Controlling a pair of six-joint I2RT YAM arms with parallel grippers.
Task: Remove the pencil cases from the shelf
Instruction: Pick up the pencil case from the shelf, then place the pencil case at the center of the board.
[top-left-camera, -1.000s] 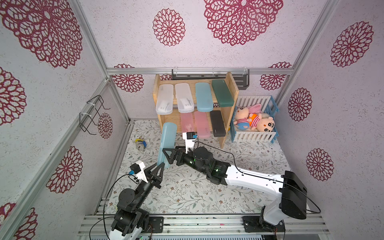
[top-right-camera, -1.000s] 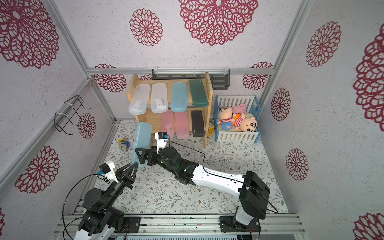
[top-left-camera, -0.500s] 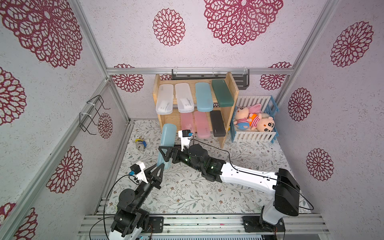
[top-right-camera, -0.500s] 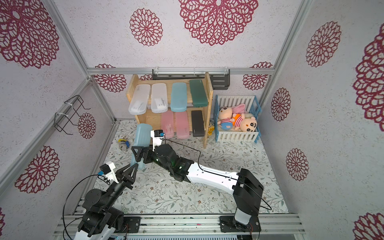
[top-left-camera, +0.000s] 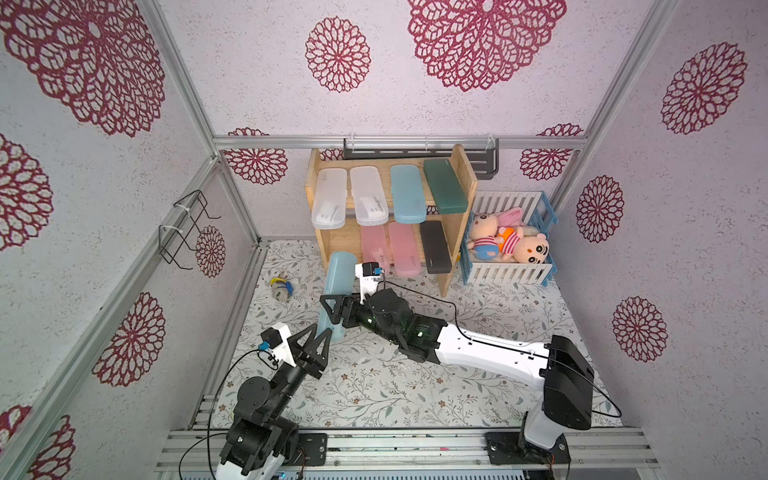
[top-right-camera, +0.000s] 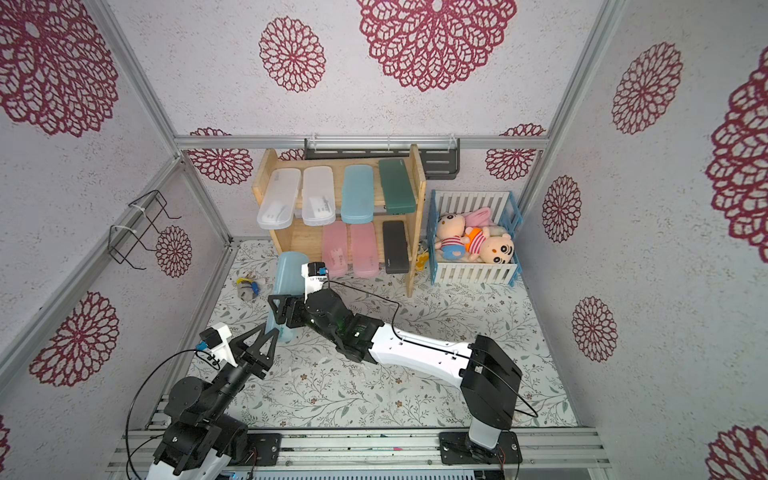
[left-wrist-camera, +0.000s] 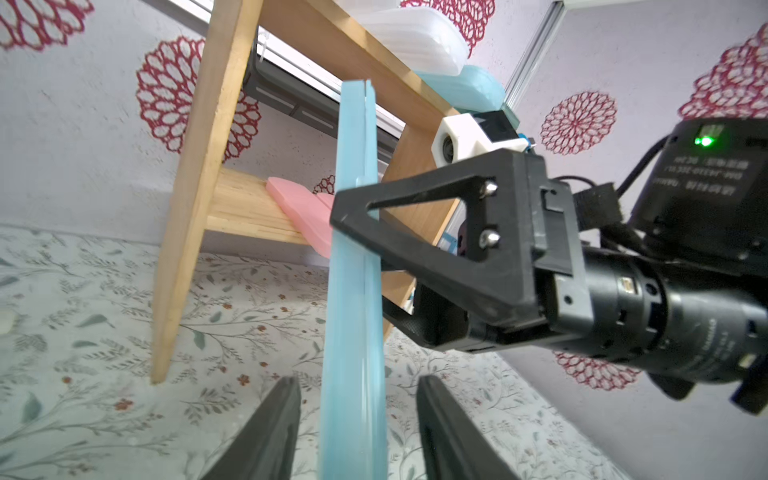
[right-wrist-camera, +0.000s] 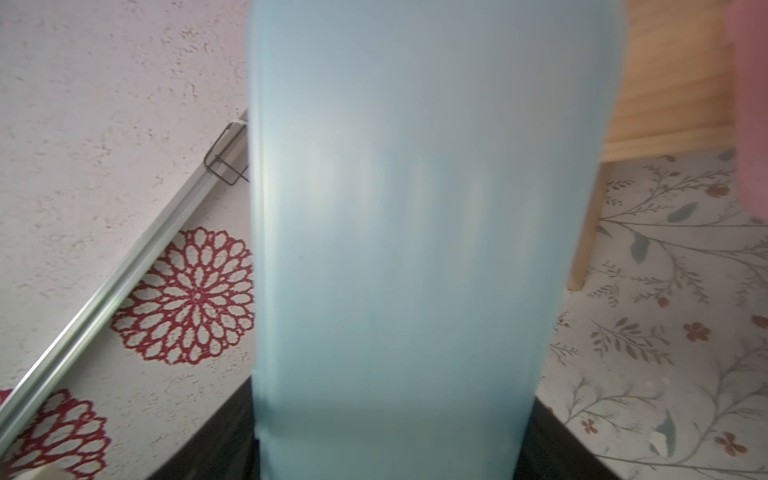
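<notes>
Pencil case (top-left-camera: 338, 282) in light blue stands upright off the shelf (top-left-camera: 332, 245), just in front of its lower tier, over the desk (top-left-camera: 415, 386). The right gripper (top-left-camera: 332, 311) is clamped across the middle of the pencil case. The left gripper (top-left-camera: 323, 333) sits at its lower end with jaws apart, and the left wrist view shows a gap on each side. On the upper tier lie two frosted white cases (top-left-camera: 330, 199), another light blue case (top-left-camera: 408, 193) and a dark green case (top-left-camera: 444, 187). Below lie two pink cases (top-left-camera: 402, 249) and a black case (top-left-camera: 435, 247).

Both top views look down from high over the whole scene; my wrist cameras, close up, share the light blue case (left-wrist-camera: 353, 291).
</notes>
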